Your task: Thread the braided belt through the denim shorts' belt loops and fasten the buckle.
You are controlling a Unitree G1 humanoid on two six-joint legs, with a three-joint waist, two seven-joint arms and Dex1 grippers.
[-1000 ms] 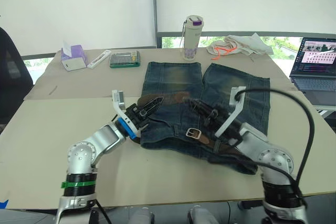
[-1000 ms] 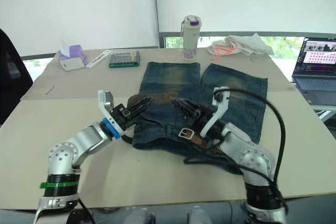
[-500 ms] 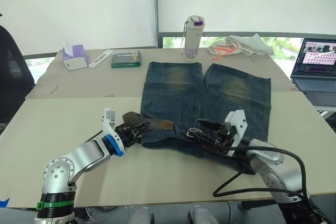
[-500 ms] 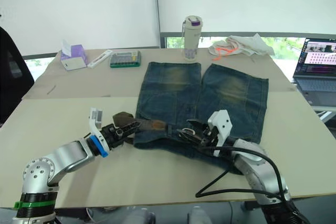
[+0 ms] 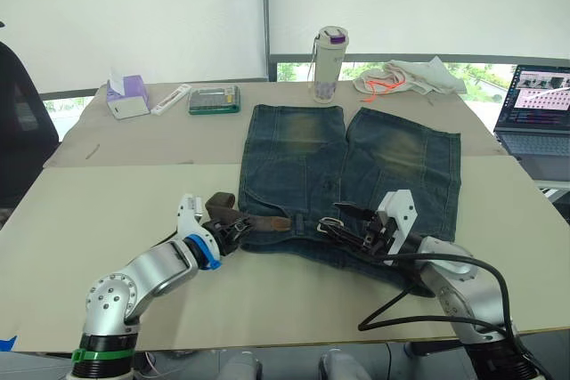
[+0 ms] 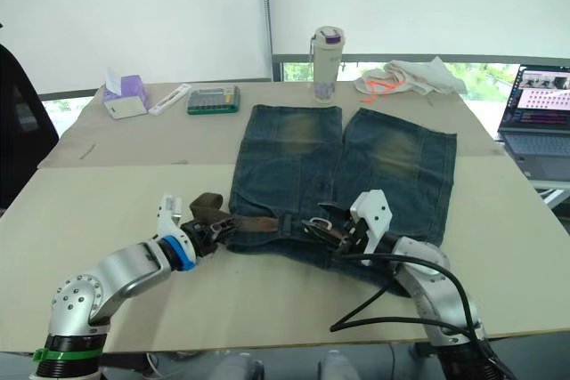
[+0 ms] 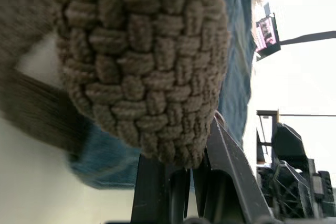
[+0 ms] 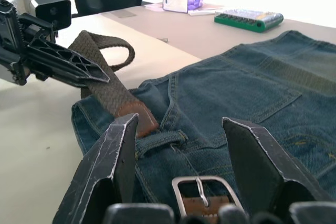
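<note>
Pinching the braided belt (image 6: 233, 220), left fingers (image 8: 68, 64); right fingers (image 8: 262, 166) wide over buckle (image 8: 203, 191).

table (image 5: 107, 220) | denim shorts (image 5: 352, 166), bottle (image 5: 327, 64), possibly tissue box (image 5: 125, 97)

- One pair of denim shorts (image 5: 347, 175) is lying on the table (image 5: 107, 211), with one braided belt (image 5: 258, 220) running along its waistband.
- One silver buckle (image 8: 205, 192) is showing at the waistband.
- One belt loop (image 8: 160, 141) is showing clearly in the right wrist view.
- Two grippers are working: the left gripper (image 5: 233, 229) and the right gripper (image 5: 343, 224).
- One bottle (image 5: 327, 64) is standing at the table's far edge.
- One tissue box (image 5: 125, 97), one green case (image 5: 212, 100) and one laptop (image 5: 534, 104) are sitting around.
</note>
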